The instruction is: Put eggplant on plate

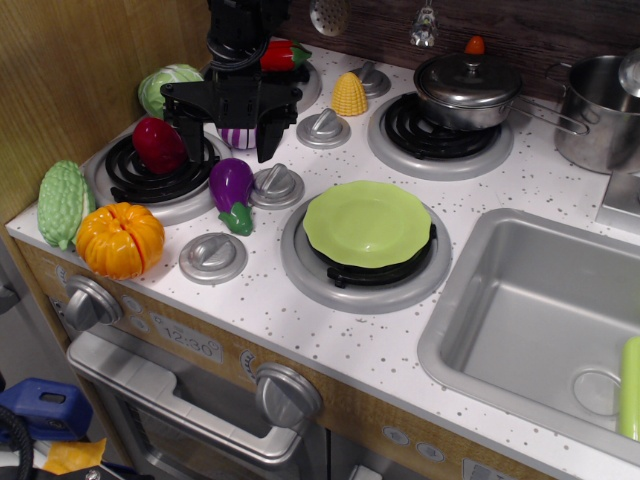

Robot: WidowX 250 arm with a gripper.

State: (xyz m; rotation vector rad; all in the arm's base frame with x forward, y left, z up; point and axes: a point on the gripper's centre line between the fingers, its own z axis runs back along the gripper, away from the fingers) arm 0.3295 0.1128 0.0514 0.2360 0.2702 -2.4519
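The purple eggplant (231, 189) with a green stem cap lies on the white stove top, at the right edge of the front left burner. The lime-green plate (367, 223) sits on the front right burner, empty. My black gripper (232, 128) hangs above and just behind the eggplant, fingers spread wide, open and empty. A purple-and-white striped onion (238, 137) shows between its fingers, behind them.
A dark red vegetable (160, 145) sits on the front left burner. An orange pumpkin (120, 240) and green gourd (63, 204) lie at the left edge. Silver knobs (276, 185), corn (349, 94), a lidded pot (467, 90) and sink (540, 310) surround the plate.
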